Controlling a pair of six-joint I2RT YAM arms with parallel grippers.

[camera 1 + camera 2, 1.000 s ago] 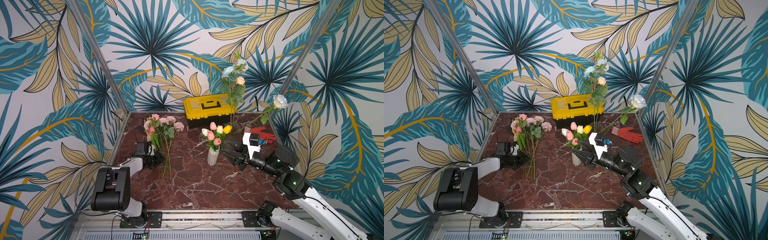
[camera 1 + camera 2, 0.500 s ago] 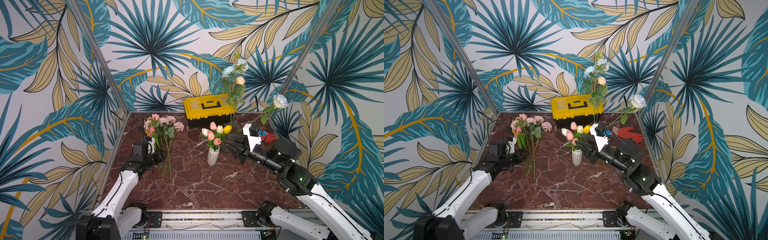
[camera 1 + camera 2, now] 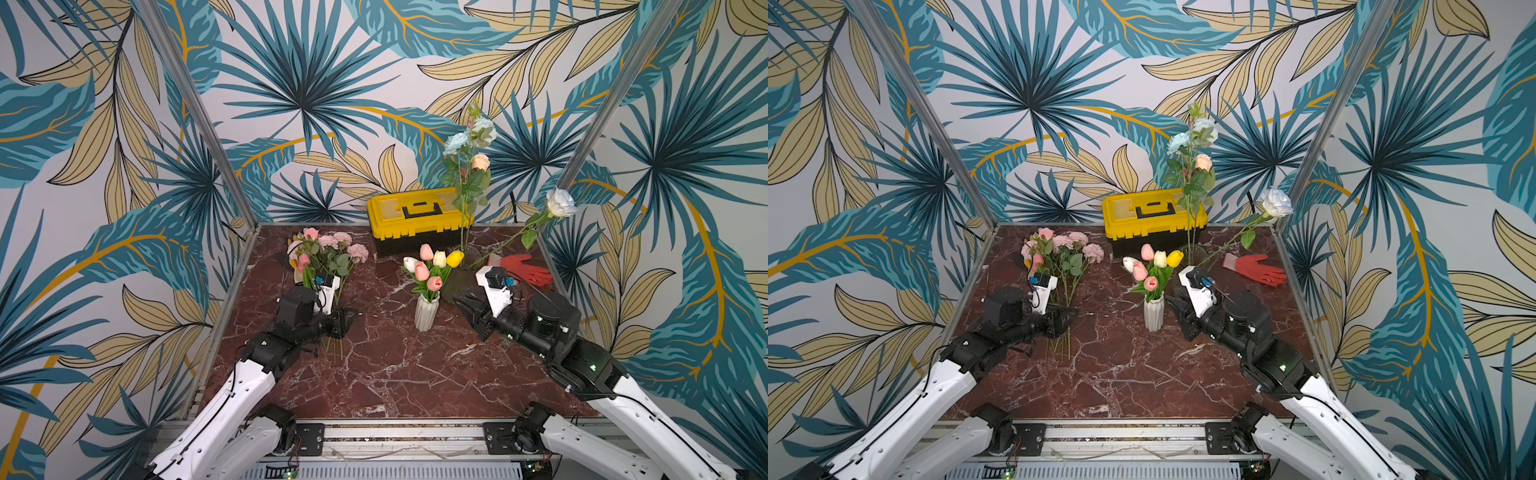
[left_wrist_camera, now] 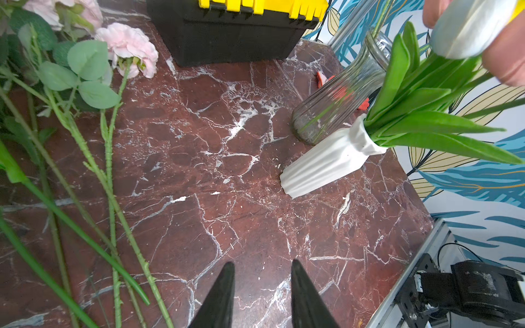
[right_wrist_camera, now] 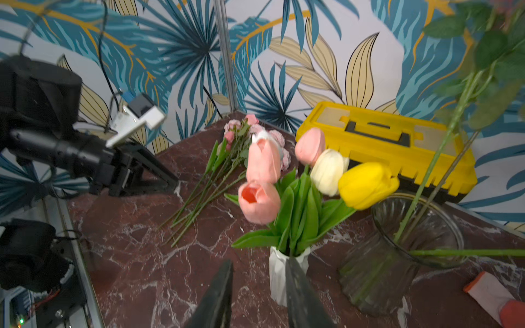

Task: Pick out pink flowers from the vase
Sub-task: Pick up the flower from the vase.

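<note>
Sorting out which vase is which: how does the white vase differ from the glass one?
The white vase is opaque and slim; the glass vase is clear and wider. The white vase holds short tulips; the glass vase holds tall long-stemmed roses. Both are ribbed and stand upright on the marble table.

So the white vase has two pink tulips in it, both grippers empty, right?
Not two: three pink tulips stand in the white vase, clear in the right wrist view. The left gripper and right gripper are both empty, as you said.
</note>
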